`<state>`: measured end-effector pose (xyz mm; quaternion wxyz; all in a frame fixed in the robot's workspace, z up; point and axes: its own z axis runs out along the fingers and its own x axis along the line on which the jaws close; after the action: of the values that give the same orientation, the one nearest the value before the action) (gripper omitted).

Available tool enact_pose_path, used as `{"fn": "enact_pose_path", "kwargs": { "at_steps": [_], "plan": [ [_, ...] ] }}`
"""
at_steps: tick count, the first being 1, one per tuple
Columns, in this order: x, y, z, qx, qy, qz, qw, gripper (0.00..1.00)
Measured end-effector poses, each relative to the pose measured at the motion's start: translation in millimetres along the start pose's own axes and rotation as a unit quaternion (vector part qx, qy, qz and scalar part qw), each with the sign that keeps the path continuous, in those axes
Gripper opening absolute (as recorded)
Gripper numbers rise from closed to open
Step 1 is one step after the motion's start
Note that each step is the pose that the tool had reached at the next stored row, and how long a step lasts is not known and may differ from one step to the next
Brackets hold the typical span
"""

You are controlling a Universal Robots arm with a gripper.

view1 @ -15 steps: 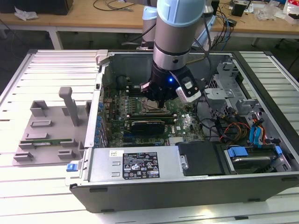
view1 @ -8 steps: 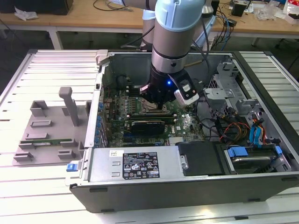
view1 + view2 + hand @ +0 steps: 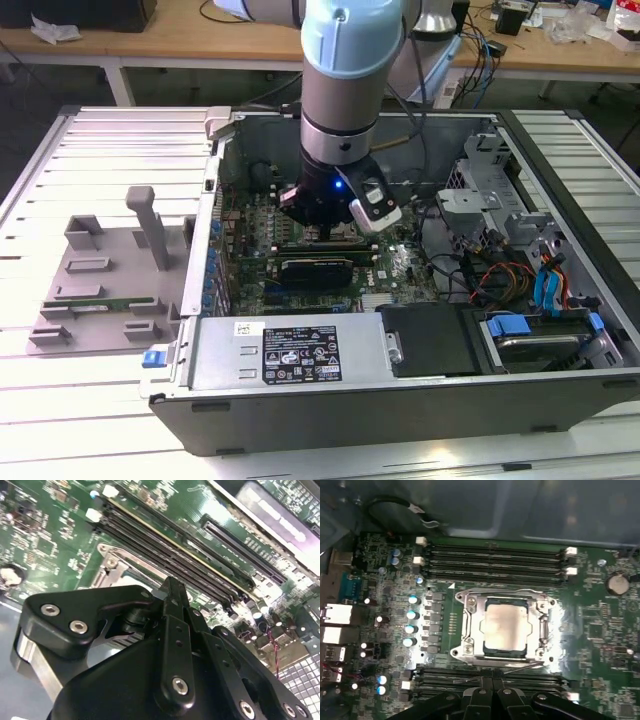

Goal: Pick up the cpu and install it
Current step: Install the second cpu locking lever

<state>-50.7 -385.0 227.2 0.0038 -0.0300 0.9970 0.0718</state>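
You saw the cpu [image 3: 506,628] seated inside the socket frame [image 3: 504,628] on the motherboard [image 3: 600,630], between the memory slots [image 3: 495,562]. The gripper [image 3: 330,225] hovered low inside the computer case [image 3: 400,390], just above the board; its fingers [image 3: 172,600] were pressed together, grasping nothing.

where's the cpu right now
In the first wrist view the cpu sits in the metal socket frame on the motherboard, between two banks of memory slots.

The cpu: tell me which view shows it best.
The first wrist view: the cpu lies flat in the socket frame, its top unobstructed. In the exterior view the arm covers that spot; the second wrist view catches the frame's corner.
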Motion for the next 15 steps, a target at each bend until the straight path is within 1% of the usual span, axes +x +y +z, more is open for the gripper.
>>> {"fn": "enact_pose_path", "kwargs": {
  "at_steps": [2,5,9,10,11,13,15],
  "plan": [
    [5.6,-0.5,5.9,0.0000,0.0000,0.000,1.0000,0.11],
    [10.6,-0.8,10.2,0.0000,0.0000,0.000,1.0000,0.11],
    [18.7,-0.8,13.1,-0.0007,0.0000,0.000,1.0000,0.11],
    [23.0,-0.6,14.2,-0.0016,-0.0001,0.000,1.0000,0.11],
    [25.6,-0.6,14.9,-0.0023,-0.0001,0.000,1.0000,0.11],
    [28.4,-0.6,15.8,-0.0032,-0.0002,0.000,1.0000,0.11],
    [32.9,-0.5,18.5,-0.0038,-0.0002,0.000,1.0000,0.11]
  ]
}}
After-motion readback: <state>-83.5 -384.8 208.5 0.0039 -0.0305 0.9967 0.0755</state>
